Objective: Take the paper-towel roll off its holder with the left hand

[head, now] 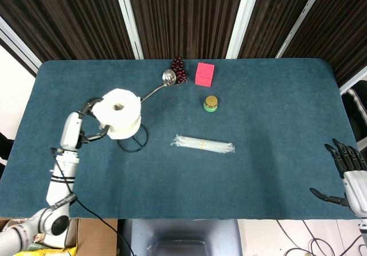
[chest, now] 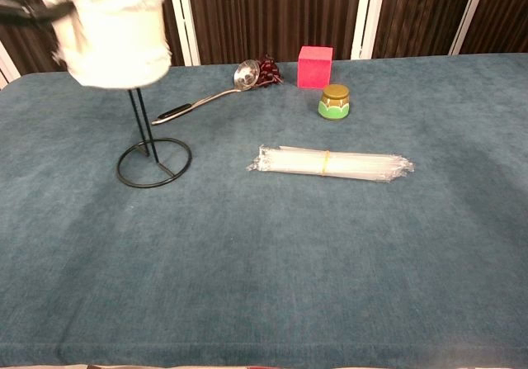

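Gripping the paper-towel roll (head: pixel 117 113) from its outer side, the left hand (head: pixel 86 121) holds the soft white cylinder, hollow core facing up, above the holder (head: pixel 133 138), whose thin black wire ring lies on the blue felt-like table (head: pixel 269 107). The right hand (head: pixel 346 170) rests at the table's near corner, fingers spread and holding nothing.

From the chest camera the roll (chest: pixel 107 26) hangs high over the wire holder (chest: pixel 152 158), apparently still on the slim upright's top; the lift looks nearly done. Next, the roll likely needs raising straight up until it clears the rod.
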You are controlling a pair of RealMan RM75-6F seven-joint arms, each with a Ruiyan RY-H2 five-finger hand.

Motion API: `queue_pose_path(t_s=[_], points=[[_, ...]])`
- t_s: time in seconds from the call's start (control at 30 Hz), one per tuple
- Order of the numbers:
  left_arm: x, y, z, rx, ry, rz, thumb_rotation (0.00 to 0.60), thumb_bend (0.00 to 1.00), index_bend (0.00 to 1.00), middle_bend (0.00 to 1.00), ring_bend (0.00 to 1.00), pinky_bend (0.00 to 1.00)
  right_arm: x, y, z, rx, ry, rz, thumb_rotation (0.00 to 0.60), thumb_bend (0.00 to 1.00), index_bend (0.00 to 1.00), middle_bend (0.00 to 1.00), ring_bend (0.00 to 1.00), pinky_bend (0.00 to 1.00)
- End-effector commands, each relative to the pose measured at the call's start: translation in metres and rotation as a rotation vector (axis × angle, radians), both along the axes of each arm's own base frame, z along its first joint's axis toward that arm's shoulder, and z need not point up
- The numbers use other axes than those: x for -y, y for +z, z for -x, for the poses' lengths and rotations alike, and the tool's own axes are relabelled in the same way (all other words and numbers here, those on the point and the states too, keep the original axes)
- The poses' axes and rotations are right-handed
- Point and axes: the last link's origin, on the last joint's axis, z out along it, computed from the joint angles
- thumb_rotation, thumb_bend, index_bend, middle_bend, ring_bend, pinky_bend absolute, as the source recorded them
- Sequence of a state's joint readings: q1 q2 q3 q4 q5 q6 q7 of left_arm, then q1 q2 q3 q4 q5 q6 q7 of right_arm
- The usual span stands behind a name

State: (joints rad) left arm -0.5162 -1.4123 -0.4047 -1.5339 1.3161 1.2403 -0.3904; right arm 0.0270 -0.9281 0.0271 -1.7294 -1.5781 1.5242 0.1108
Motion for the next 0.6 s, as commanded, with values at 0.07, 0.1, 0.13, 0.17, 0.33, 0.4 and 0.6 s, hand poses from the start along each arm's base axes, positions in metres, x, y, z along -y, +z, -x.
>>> queue_pose_path(t_s=[0.07, 0.1, 0.13, 0.17, 0.33, 0.4, 0.6], points=[[0.004, 0.041, -0.008, -0.020, 0.013, -0.019, 0.600, 0.34, 0.40, 0.41, 0.35, 0.46, 0.001, -0.001, 0.001, -0.003, -0.007, -0.003, 0.600, 0.10, 0.00, 0.00, 0.00, 0.04], [0.005, 0.050, -0.009, -0.022, 0.012, -0.028, 0.600, 0.34, 0.40, 0.41, 0.35, 0.46, 0.001, -0.001, 0.001, -0.004, -0.008, -0.004, 0.600, 0.10, 0.00, 0.00, 0.00, 0.04], [0.006, 0.056, -0.011, -0.028, 0.011, -0.038, 0.600, 0.34, 0.40, 0.41, 0.35, 0.46, 0.001, -0.002, 0.001, -0.005, -0.008, -0.006, 0.600, 0.10, 0.00, 0.00, 0.00, 0.04], [0.006, 0.064, -0.012, -0.040, 0.010, -0.053, 0.600, 0.34, 0.40, 0.41, 0.35, 0.46, 0.002, -0.002, 0.001, -0.006, -0.008, -0.007, 0.600, 0.10, 0.00, 0.00, 0.00, 0.04], [0.010, 0.095, -0.017, -0.089, 0.008, -0.107, 0.600, 0.34, 0.40, 0.42, 0.35, 0.46, 0.003, -0.004, 0.002, -0.013, -0.017, -0.015, 0.600, 0.10, 0.00, 0.00, 0.00, 0.04], [0.013, 0.110, -0.017, -0.102, 0.015, -0.131, 0.600, 0.34, 0.40, 0.42, 0.35, 0.46, 0.003, -0.005, 0.002, -0.015, -0.019, -0.019, 0.600, 0.10, 0.00, 0.00, 0.00, 0.04], [0.020, 0.130, -0.015, -0.111, 0.031, -0.171, 0.600, 0.34, 0.40, 0.43, 0.35, 0.46, 0.004, -0.006, 0.002, -0.018, -0.023, -0.021, 0.600, 0.10, 0.00, 0.00, 0.00, 0.04]])
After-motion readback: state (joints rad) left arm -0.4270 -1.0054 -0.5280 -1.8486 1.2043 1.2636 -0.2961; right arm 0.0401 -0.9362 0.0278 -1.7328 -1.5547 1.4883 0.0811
